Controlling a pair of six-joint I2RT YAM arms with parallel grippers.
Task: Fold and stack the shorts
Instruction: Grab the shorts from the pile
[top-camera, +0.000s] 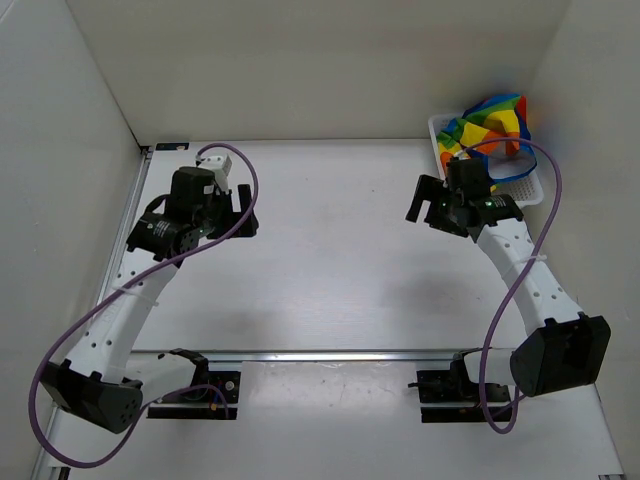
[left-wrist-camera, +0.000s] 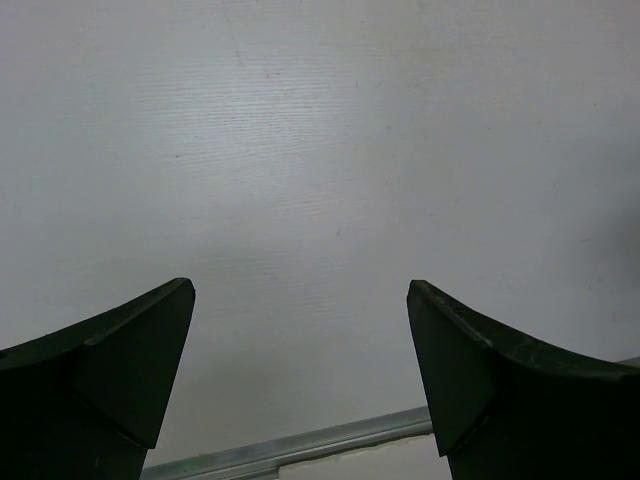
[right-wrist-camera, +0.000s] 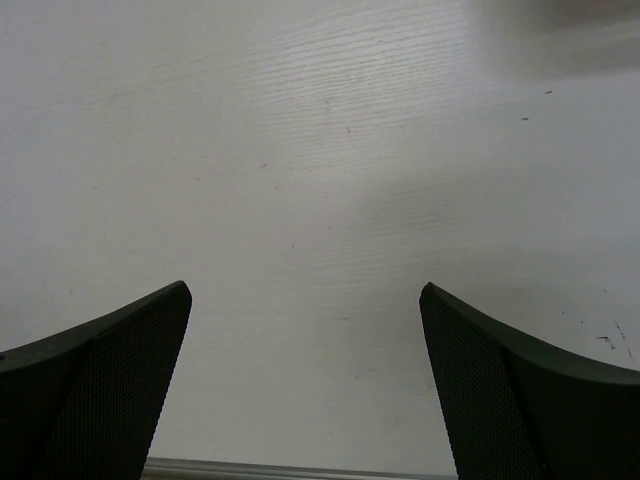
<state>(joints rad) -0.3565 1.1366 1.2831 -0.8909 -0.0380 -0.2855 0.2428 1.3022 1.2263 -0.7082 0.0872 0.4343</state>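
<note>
The shorts (top-camera: 490, 125), bunched with no clear long axis, lie in the basket (top-camera: 532, 188) just behind the right gripper (top-camera: 424, 207), whose jaws gape empty and face away; the left gripper (top-camera: 246, 211), also gaping empty, is well apart

One high view, two close wrist views.
The top camera looks down from above and behind the arm bases (top-camera: 90, 395) over the whole table (top-camera: 330, 260). Each wrist camera sits well above the tabletop, facing down between the tips of the left gripper (left-wrist-camera: 300, 290) and right gripper (right-wrist-camera: 305, 290); all three share that white surface.
</note>
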